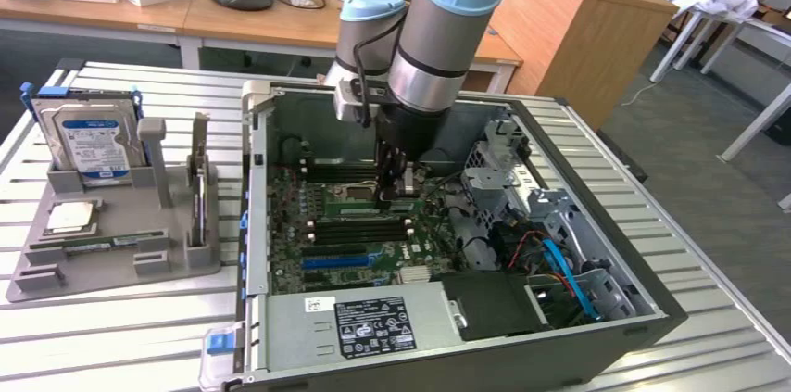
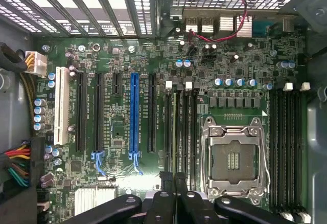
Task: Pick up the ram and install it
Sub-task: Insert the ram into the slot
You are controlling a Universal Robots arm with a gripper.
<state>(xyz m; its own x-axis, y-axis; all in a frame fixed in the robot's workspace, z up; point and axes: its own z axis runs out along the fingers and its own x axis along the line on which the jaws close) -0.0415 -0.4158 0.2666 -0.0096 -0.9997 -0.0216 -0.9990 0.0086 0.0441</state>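
Note:
My gripper [image 1: 398,179] reaches down into the open computer case [image 1: 618,318], just over the motherboard [image 1: 333,244]. In the wrist view its fingers [image 2: 166,179] are pressed together on the ram [image 2: 176,132]. The ram is a thin green stick seen edge-on, standing along the memory slots [image 2: 188,132] beside the empty processor socket [image 2: 235,157]. Whether it is seated in a slot or just above one I cannot tell. A second, similar ram stick [image 1: 102,244] stands on its long edge in the grey tray [image 1: 74,285] at the exterior view's left.
The tray also carries an upright hard drive [image 1: 93,146] with a blue-white label and a square silvery processor chip [image 1: 70,217]. Another bank of memory slots [image 2: 286,142] lies past the socket. Expansion slots [image 2: 134,111], cables [image 2: 18,165], drive cage [image 1: 544,197] and power supply [image 1: 358,322] crowd the case.

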